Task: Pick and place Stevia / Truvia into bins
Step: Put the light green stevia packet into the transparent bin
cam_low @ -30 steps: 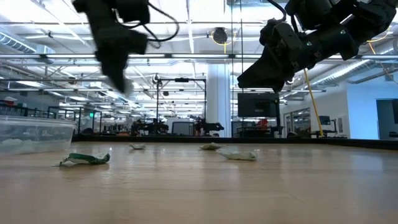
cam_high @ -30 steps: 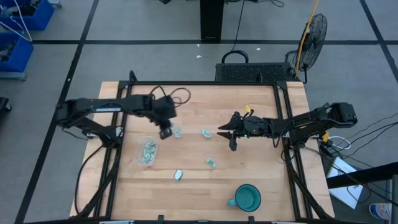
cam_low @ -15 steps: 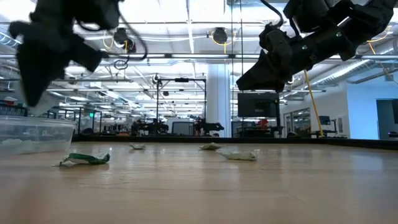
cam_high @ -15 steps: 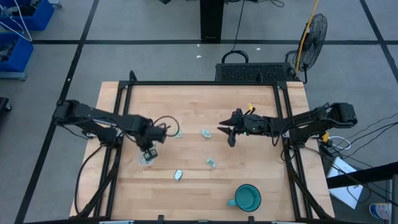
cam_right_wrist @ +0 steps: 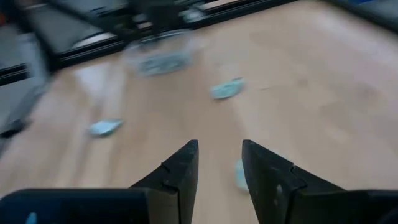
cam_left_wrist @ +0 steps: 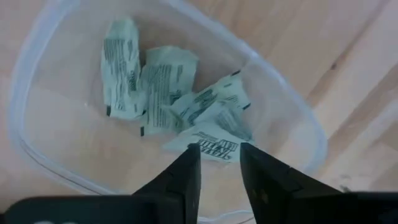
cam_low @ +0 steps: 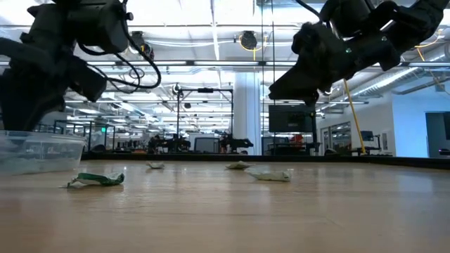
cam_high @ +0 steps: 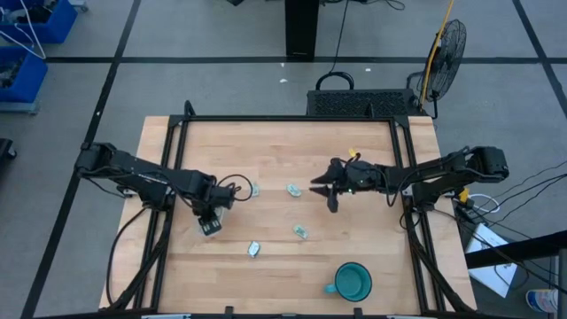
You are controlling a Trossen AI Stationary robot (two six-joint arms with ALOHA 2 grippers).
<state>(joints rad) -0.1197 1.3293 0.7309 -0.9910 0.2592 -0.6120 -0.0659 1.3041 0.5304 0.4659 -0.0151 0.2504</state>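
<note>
The clear tub [cam_left_wrist: 37, 155] holds several pale green and white sachets [cam_left_wrist: 158, 87] lying flat on its bottom. In the high view it is mostly hidden under my left gripper [cam_high: 211, 221]. That gripper [cam_left_wrist: 219, 155] hangs open just above the tub's inside, holding nothing; one sachet [cam_left_wrist: 208, 142] lies just past its fingertips. More sachets lie flat on the table [cam_high: 253, 189] [cam_high: 292, 189] [cam_high: 301, 231], and one lies nearer [cam_high: 253, 249]. My right gripper [cam_high: 321, 197] hovers open above the table's middle, right of these sachets, with nothing in it [cam_right_wrist: 217, 162].
A teal mug [cam_high: 353, 281] stands near the table's near edge, right of centre. A black frame [cam_high: 266, 119] runs round the wooden table top. In the low view the tub [cam_low: 39, 149] sits at the left with a crumpled sachet [cam_low: 95, 180] beside it.
My left gripper has swung from beside the sachet right of the tub toward the table's left and near edge, and has come down over the tub, which it now covers in the high view. My right gripper has stayed almost where it was. The loose sachets have not moved.
</note>
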